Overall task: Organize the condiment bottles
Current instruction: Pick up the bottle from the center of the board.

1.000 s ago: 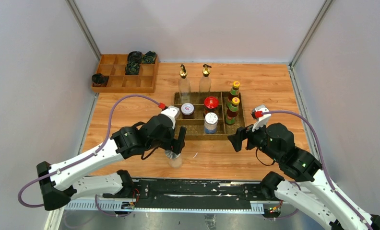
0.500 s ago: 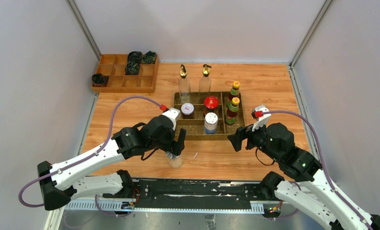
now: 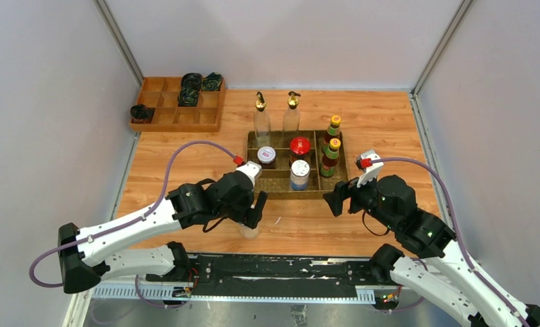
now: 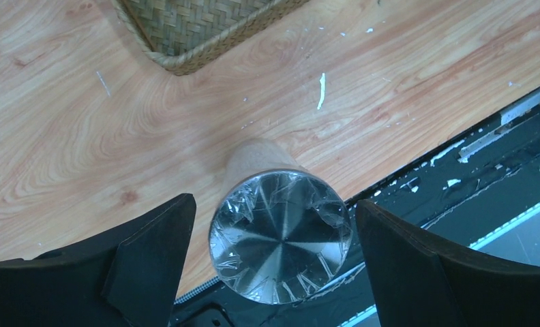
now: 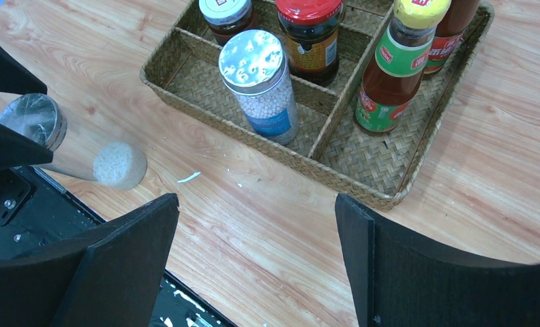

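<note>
Your left tool point(image 4: 274, 218) stands apart astride the shaker point(image 4: 279, 248) near the surface point(image 4: 83, 136) edge; close off-centre and you may topple it. Right tool point(image 5: 257, 204) apart too.

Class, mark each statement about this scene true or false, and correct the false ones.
1. A silver-lidded shaker stands on the table outside the wicker tray. True.
2. The right gripper holds a sauce bottle. False: it is open and empty; both sauce bottles stand in the tray.
3. The red-lidded jar lies on its side. False: it stands upright in the tray.
4. The left gripper has its jaws open either side of that silver-lidded shaker. True.
</note>
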You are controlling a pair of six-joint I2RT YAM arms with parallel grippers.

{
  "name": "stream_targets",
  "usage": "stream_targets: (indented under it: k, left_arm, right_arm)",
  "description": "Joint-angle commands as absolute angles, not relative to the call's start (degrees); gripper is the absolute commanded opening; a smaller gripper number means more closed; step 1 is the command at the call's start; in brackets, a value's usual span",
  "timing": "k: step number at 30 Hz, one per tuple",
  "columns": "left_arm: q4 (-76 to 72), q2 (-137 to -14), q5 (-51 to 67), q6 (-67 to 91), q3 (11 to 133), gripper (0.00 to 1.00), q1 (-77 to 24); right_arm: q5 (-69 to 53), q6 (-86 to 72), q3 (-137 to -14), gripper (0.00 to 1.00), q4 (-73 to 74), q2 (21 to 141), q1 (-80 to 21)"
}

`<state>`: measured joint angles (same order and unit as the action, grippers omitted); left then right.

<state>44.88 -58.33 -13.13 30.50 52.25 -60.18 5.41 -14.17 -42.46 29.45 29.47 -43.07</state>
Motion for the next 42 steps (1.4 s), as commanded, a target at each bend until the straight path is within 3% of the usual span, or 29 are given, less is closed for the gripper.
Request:
stream_targets:
  k: [1,15,20,25,29,42]
  left_arm:
    - [45.7,-59.6,-15.5,30.8,51.6,0.93,-62.2]
    - [50.5,-60.0,-20.3,31.7,52.4,0.91,-64.3]
    - [50.4,-59.8,-19.8,32.2,52.4,0.84,-64.3]
    - [50.4,-61.4,-19.3,32.1,53.2,0.68,-64.3]
    - [50.4,-61.8,-19.5,32.3,53.7,0.62,-64.3]
    - [51.3,-60.9,-22.0,31.3,59.4,0.60,-64.3]
  right_arm:
    - [4.5,-15.0,-41.7,0.91,28.5,29.4,-42.6]
    - [4.6,-15.0,-41.0,0.91,28.4,29.2,-42.7]
    - [4.5,-15.1,-40.8,0.91,28.3,29.2,-42.7]
    - [4.6,-15.2,-40.1,0.91,28.1,29.1,-42.7]
    - [4.4,-15.3,-40.3,0.91,27.9,29.2,-42.6]
    - [4.5,-15.4,-40.4,0.90,28.0,28.7,-42.7]
